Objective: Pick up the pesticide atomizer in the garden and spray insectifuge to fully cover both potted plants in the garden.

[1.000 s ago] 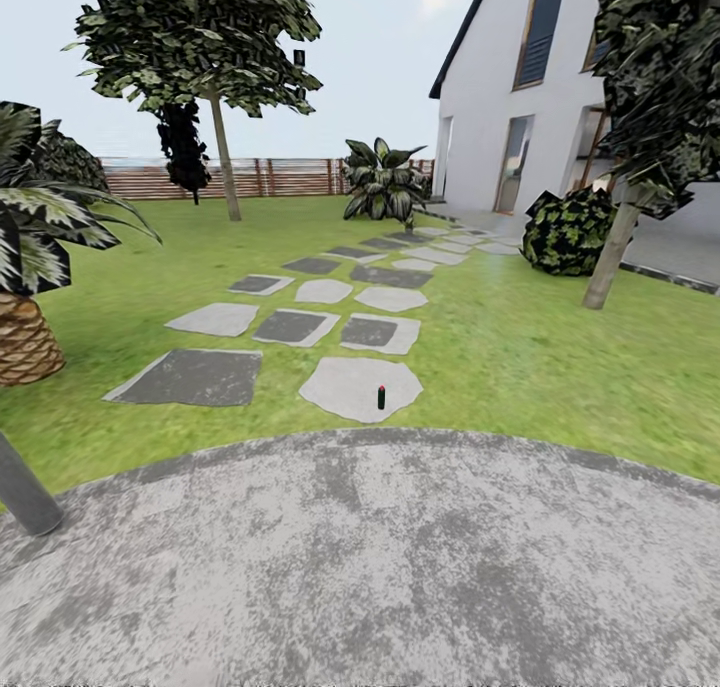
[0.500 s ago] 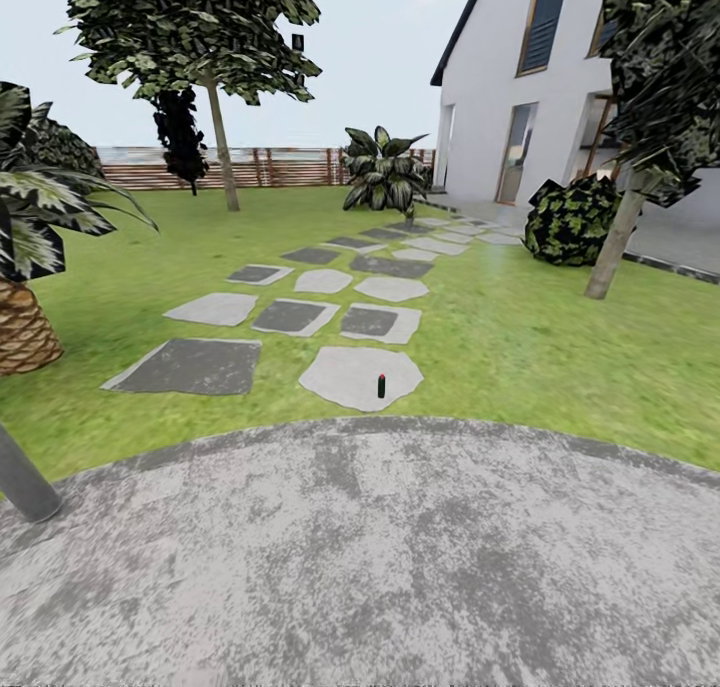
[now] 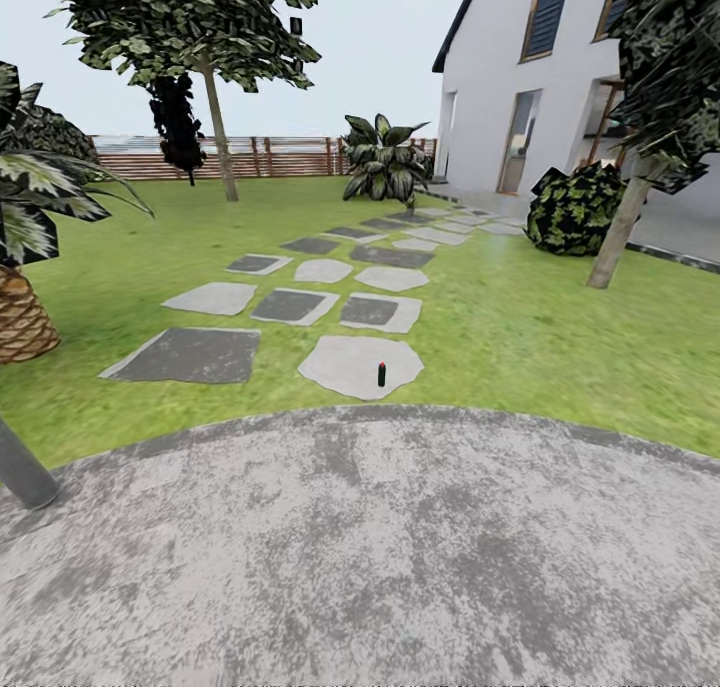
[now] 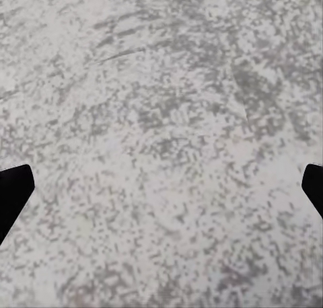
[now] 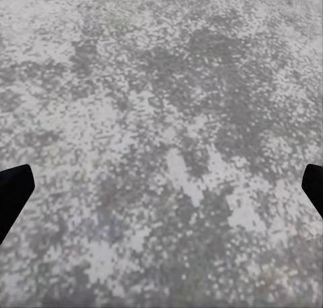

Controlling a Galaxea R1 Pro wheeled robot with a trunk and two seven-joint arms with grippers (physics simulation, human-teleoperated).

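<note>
Head faces the garden [image 3: 520, 337]; wrists face paving [image 4: 161, 140].

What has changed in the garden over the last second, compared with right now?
Only the camera moved: the whole head view has slid upward a little, so the head or base shifted, not the garden. The small dark green atomizer bottle with the red-tipped spray head stands upright on the same pale stepping stone, just beyond the grey paved circle. Nothing was grasped or released; both wrist views show wide-apart fingertips over the paving.

Grey paving [image 3: 400, 567], lawn [image 3: 540, 337], white house [image 3: 500, 77]
</note>
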